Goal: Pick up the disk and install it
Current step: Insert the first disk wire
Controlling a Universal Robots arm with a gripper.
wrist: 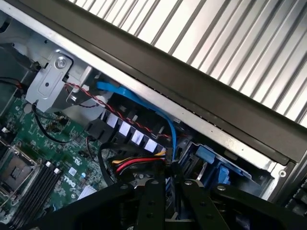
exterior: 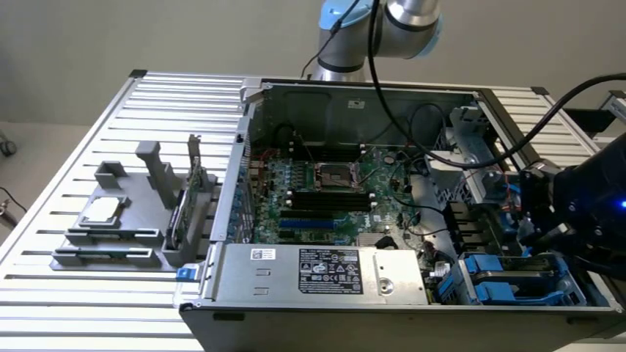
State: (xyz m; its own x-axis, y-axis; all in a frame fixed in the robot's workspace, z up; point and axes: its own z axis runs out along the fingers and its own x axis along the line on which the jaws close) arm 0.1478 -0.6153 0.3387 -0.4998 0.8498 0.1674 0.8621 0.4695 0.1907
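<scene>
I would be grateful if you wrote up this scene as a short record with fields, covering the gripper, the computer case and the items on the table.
surface: slatted metal table
computer case: open, motherboard exposed
power supply: along the case's near edge
gripper: over the drive bay corner, at the exterior view's right
blue carriers: in the bay, close to the gripper
disk: cannot be told apart from the blue carriers
grey fixture: on the table at the exterior view's left, holding a square chip
</scene>
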